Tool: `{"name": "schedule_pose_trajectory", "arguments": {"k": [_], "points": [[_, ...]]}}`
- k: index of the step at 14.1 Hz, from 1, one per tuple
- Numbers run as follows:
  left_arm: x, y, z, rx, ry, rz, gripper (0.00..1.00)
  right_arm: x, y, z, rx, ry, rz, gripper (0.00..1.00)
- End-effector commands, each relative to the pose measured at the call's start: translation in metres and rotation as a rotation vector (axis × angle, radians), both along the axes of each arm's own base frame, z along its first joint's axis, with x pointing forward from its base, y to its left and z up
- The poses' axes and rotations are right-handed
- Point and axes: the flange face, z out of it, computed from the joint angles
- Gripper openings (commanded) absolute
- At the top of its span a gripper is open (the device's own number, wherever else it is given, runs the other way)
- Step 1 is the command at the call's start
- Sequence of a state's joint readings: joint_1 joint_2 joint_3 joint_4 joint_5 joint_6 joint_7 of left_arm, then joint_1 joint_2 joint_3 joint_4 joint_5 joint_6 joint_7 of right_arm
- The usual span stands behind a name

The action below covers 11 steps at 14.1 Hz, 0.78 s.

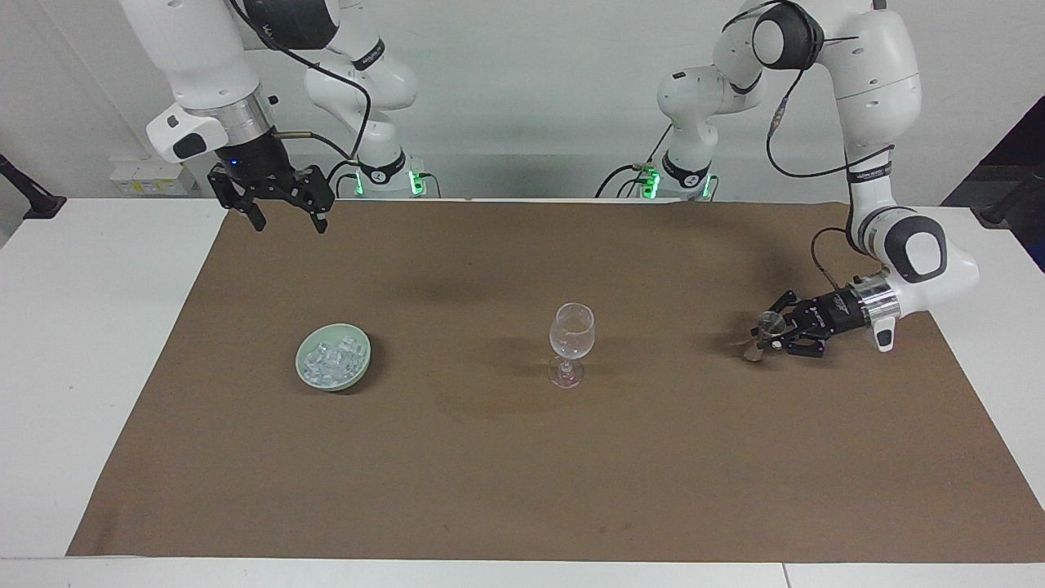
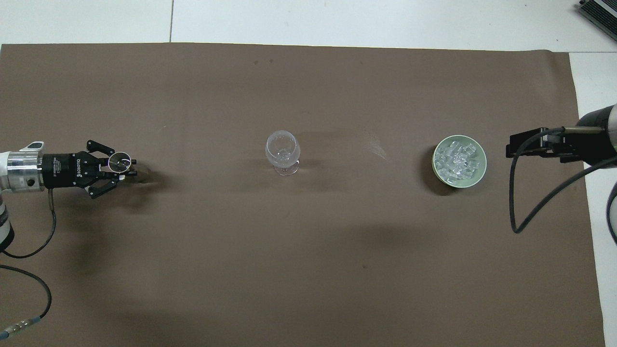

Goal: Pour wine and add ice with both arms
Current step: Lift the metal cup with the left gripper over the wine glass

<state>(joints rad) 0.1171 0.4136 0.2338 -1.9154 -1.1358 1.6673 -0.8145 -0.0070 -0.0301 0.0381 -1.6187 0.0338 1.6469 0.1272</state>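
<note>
I've got the left gripper [image 1: 773, 333] low at its end of the brown-covered surface [image 1: 522, 457], jaws clamped on a small metal jigger [image 2: 119, 162]. Right gripper [image 1: 287, 215] waits raised, jaws wide, empty. Clear ice cubes [image 2: 459, 159] fill the pale green bowl [image 2: 477, 174]; the clear stemmed wine glass [image 1: 571, 335] stands mid-surface.

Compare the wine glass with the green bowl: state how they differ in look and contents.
The wine glass is clear, tall and stemmed; the green bowl is opaque, low and wide. The glass looks empty; the bowl holds the ice. The glass stands mid-mat; the bowl sits toward the right arm's end. Shared: both rest upright on the brown mat, untouched by either end effector.
</note>
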Motion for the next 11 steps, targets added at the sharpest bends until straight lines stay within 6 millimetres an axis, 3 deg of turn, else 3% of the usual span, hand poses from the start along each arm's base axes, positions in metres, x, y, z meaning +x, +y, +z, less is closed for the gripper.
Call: {"name": "schedule_pose_trajectory", "arguments": {"k": [1, 11], "points": [[0.008, -0.007, 0.035, 0.009, 0.013, 0.025, 0.00, 0.001, -0.003, 0.000, 0.020, -0.001, 0.016, 1.00], [0.020, -0.135, 0.145, 0.149, 0.042, 0.007, 0.00, 0.001, -0.003, 0.000, 0.020, -0.001, 0.016, 1.00]]}}
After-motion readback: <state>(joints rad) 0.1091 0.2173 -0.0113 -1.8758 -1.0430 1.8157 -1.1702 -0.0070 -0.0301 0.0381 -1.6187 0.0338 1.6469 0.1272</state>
